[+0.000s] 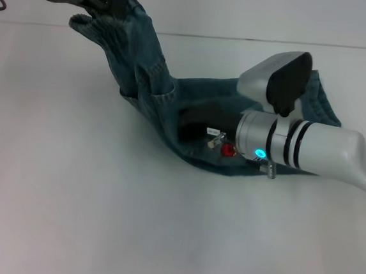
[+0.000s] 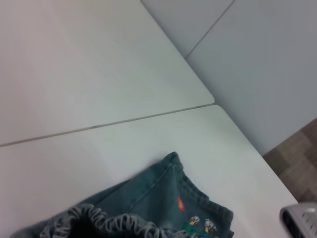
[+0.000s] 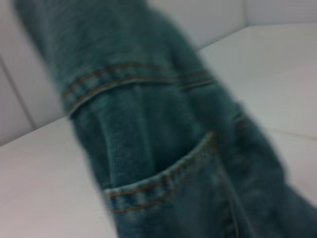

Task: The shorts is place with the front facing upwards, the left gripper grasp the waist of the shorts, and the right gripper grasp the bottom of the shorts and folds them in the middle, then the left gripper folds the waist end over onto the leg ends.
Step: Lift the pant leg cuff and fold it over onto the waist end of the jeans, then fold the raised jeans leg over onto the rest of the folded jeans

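The right arm's silver-white wrist, with its blue light lit, lies nearest in the head view, reaching in from the right across the white tabletop point(image 1: 70, 185), and the right pincer point(image 1: 197, 122) at its end rests low over the middle of the shorts point(image 1: 155, 86); its black body hides the fingers, which are shut, so I cannot tell whether they grip the cloth. The right wrist view is filled with denim close up, showing a patch pocket point(image 3: 168, 193) with orange double stitching. The shorts lie partly on the tabletop near its far edge, their lower part spread under and beyond the right arm. One end is lifted up and to the far left, where the left pincer point(image 1: 95, 4) is closed on the waist point(image 1: 90, 23), holding it above the tabletop. In the left wrist view the ruffled elastic band sits at the near edge, with a leg hem and part of the cartoon print point(image 2: 200, 225) beyond it.
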You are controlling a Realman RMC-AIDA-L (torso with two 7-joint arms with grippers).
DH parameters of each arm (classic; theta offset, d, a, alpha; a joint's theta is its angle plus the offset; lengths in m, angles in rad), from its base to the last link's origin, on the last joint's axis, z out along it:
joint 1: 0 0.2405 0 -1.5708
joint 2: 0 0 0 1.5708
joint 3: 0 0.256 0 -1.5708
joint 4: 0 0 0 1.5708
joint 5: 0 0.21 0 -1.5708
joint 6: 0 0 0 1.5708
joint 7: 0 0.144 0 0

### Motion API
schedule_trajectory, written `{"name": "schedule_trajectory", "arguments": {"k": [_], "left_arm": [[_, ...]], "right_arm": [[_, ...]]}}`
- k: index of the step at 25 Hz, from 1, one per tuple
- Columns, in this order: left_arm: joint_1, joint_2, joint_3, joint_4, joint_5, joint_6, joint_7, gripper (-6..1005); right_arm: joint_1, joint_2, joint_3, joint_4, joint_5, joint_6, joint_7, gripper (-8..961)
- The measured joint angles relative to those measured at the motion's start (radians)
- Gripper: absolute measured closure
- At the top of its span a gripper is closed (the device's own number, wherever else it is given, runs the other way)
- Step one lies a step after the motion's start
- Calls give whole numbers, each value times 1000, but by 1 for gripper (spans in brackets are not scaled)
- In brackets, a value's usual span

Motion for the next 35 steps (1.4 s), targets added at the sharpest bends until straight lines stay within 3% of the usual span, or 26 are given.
{"name": "schedule_trajectory", "arguments": {"k": [12, 23, 29, 35], "left_arm": [[-20, -3, 48, 5, -40, 9, -18, 882], [-12, -5, 52, 5, -42, 1, -20, 884], [-4, -10, 52, 1, -42, -2, -13, 884], [2, -18, 52, -3, -42, -10, -8, 884]], "right_arm": [[71, 0, 21, 80, -55, -80, 55, 944], [129, -3, 318, 144, -433, -45, 115, 944], [92, -20, 368, 108, -549, -59, 175, 943], [-25, -25, 362, -128, -609, -225, 318, 943]]}}
